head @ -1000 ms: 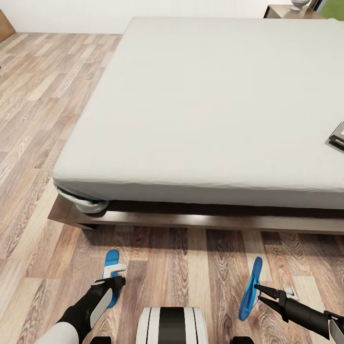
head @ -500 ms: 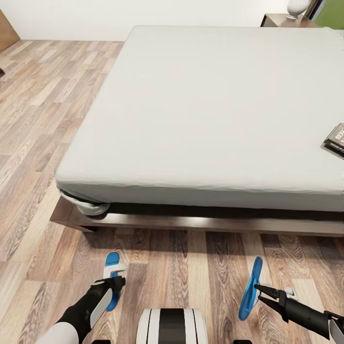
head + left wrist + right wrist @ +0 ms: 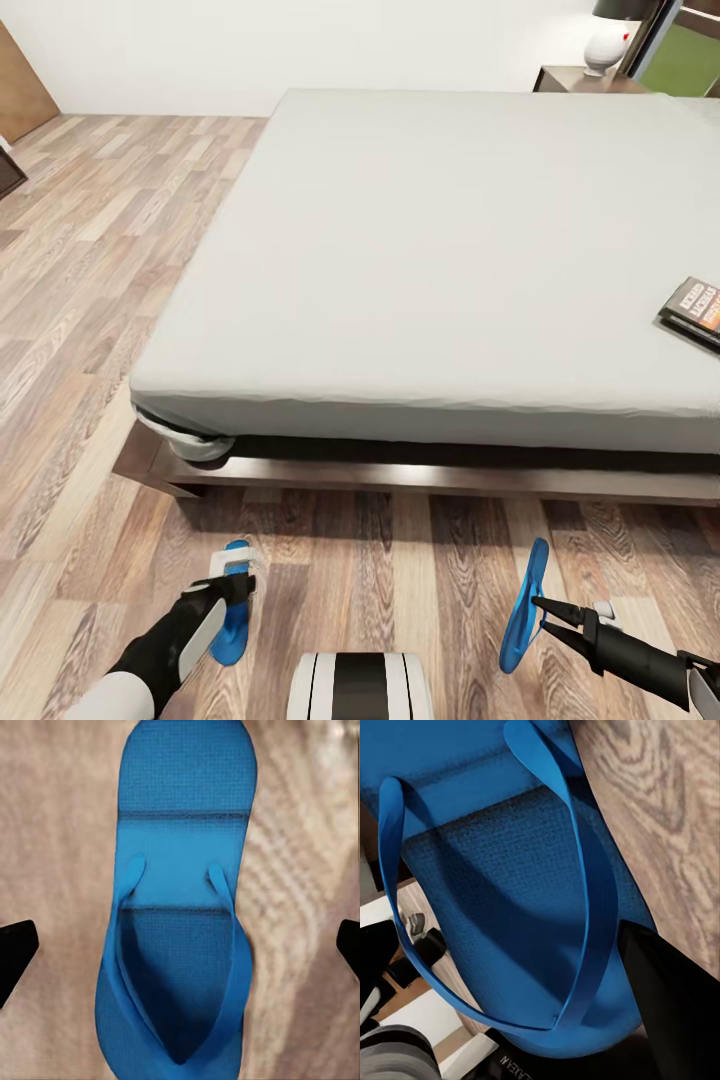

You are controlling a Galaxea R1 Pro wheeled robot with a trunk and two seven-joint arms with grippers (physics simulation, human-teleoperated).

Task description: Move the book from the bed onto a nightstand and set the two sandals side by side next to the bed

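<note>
While right gripper (image 3: 541,612) pinches one sandal (image 3: 524,608) edge-on, it may slip; left gripper (image 3: 180,945) spread over other sandal (image 3: 180,907)

A wood-plank floor (image 3: 90,300) in mixed brown and grey tones runs across the room to a plain white wall (image 3: 250,40) at the far side; a brown wooden panel (image 3: 20,95), perhaps a door, stands at the far left corner; at the far right a dark-framed window (image 3: 685,55) shows green outside; beside it a white lamp base (image 3: 607,45) with a dark shade stands on a dark brown cabinet top (image 3: 580,80); the light is even and soft.
</note>
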